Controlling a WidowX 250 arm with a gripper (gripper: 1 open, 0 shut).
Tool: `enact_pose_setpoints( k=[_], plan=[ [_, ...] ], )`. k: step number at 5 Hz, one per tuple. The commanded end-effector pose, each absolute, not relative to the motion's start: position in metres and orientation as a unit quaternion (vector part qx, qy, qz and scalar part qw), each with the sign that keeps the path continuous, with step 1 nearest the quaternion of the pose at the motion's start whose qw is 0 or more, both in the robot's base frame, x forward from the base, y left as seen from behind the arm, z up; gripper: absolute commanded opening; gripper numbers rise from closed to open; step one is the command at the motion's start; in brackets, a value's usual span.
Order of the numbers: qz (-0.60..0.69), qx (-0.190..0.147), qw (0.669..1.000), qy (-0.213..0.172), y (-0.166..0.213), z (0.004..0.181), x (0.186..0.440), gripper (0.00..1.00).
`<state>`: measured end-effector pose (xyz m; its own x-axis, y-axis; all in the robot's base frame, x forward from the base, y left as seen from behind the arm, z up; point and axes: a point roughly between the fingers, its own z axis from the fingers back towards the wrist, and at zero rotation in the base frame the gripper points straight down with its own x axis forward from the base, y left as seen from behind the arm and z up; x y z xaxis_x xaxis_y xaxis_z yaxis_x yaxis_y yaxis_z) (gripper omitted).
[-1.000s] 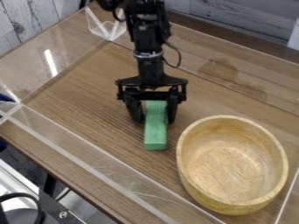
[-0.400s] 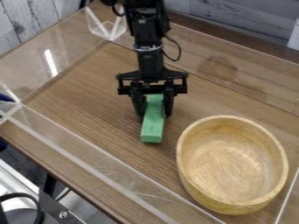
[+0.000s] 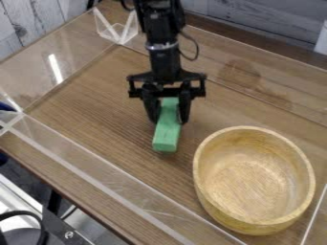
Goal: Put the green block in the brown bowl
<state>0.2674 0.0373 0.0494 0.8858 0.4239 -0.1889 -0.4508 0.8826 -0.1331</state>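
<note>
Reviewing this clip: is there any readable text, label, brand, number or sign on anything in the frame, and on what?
None readable: no text, label, brand, number or sign shows on the green block, the brown bowl, the gripper, the table or the clear wall.

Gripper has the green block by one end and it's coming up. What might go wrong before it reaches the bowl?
1. The gripper pinches the block only at its upper end; the rest hangs tilted below, so it may pivot or slip out.
2. The low end still looks close to the table; moving sideways now might drag it or knock the bowl rim.
3. The clear wall stands nearby; a wide swing could hit it.
</note>
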Motion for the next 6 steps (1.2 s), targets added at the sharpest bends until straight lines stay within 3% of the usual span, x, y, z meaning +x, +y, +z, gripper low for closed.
enact_pose_setpoints(
  k=[1, 3, 6],
  plan=[
    [0.235, -0.103, 0.966, 0.018, 0.048, 0.096, 0.296, 0.00],
    [0.187, -0.122, 0.975, 0.018, 0.045, 0.090, 0.351, 0.00],
    [0.222, -0.115, 0.968, 0.019, 0.061, 0.082, 0.355, 0.00]
  ],
)
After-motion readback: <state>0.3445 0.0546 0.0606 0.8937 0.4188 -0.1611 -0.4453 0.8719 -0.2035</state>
